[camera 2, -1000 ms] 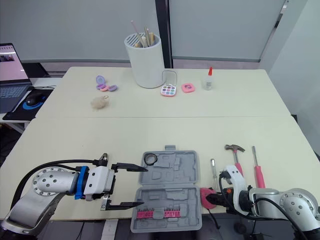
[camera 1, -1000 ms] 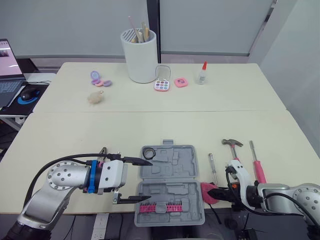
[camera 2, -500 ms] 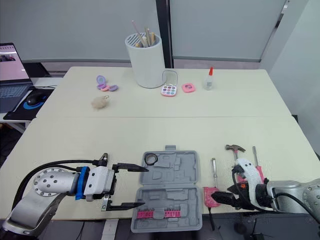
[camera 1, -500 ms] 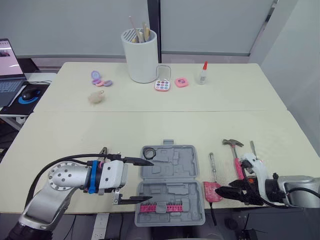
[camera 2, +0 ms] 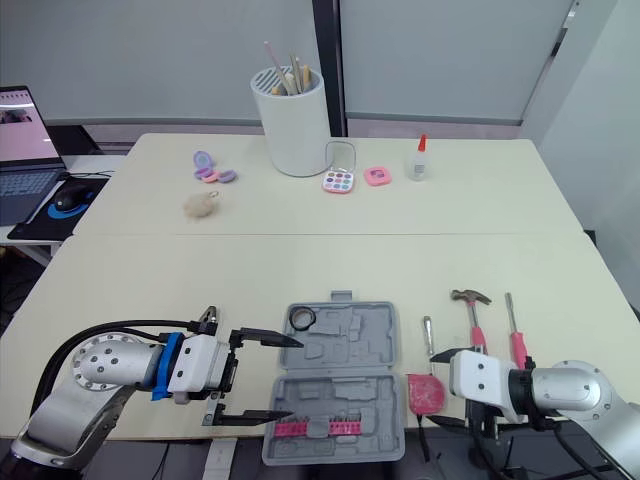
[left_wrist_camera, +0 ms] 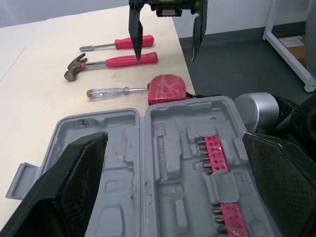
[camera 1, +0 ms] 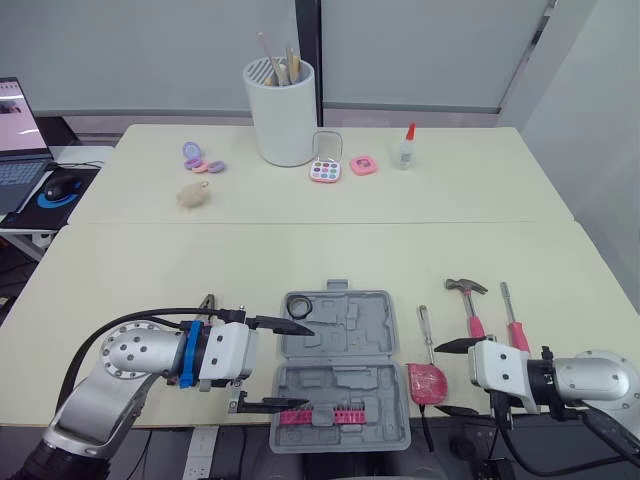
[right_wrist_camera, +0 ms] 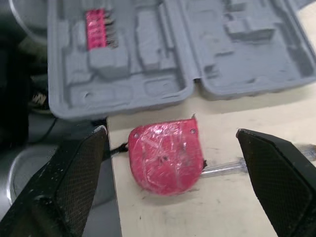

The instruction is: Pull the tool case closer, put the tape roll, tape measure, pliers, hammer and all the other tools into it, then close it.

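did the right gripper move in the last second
Yes: the right gripper has drawn back rightward, away from the tool case, and now stands open facing the tape measure.

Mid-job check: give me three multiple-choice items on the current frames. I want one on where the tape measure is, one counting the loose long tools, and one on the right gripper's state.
1. Where is the tape measure?
A. inside the tool case
B. on the table, just right of the case
C. held in mid-air

2. How many long-handled tools lie right of the case?
A. one
B. three
C. five

3. How is the right gripper?
A. open, holding nothing
B. shut on the tape measure
C. shut on nothing

Answers:
1 B: it lies on the tabletop beside the case's right wall, near the table's front edge.
2 B: a small screwdriver, the hammer and a pink-handled screwdriver.
3 A: its fingers stand wide apart, touching nothing.
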You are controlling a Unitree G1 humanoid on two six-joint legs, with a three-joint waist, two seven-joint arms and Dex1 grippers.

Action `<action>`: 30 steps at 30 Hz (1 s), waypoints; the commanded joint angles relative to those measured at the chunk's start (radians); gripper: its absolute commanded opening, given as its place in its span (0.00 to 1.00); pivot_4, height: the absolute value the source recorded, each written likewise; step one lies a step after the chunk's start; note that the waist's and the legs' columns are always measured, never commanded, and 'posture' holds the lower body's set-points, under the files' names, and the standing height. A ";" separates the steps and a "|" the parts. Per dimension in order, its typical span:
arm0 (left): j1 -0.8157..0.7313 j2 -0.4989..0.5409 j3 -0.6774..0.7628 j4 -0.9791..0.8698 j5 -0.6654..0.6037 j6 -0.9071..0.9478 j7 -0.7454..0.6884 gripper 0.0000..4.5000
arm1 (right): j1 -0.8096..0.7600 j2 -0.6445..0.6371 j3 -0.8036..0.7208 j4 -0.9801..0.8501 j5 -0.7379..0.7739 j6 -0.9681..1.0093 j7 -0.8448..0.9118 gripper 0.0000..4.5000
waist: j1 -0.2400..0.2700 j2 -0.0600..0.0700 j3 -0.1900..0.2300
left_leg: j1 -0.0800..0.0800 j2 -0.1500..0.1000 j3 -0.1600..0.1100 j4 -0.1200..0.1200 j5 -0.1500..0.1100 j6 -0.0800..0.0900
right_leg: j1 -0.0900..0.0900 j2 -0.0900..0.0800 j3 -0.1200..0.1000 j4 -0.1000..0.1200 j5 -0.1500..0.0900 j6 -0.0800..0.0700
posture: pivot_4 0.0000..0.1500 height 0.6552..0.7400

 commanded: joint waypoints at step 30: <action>-0.009 -0.009 -0.028 -0.010 0.018 -0.049 -0.023 1.00 | -0.221 0.207 0.096 0.294 -0.254 -0.174 0.219 1.00 | 0.002 0.000 0.000 | 0.006 0.000 0.001 0.000 0.000 0.000 | 0.004 0.000 0.001 0.004 0.000 0.000 | 1.00 0.96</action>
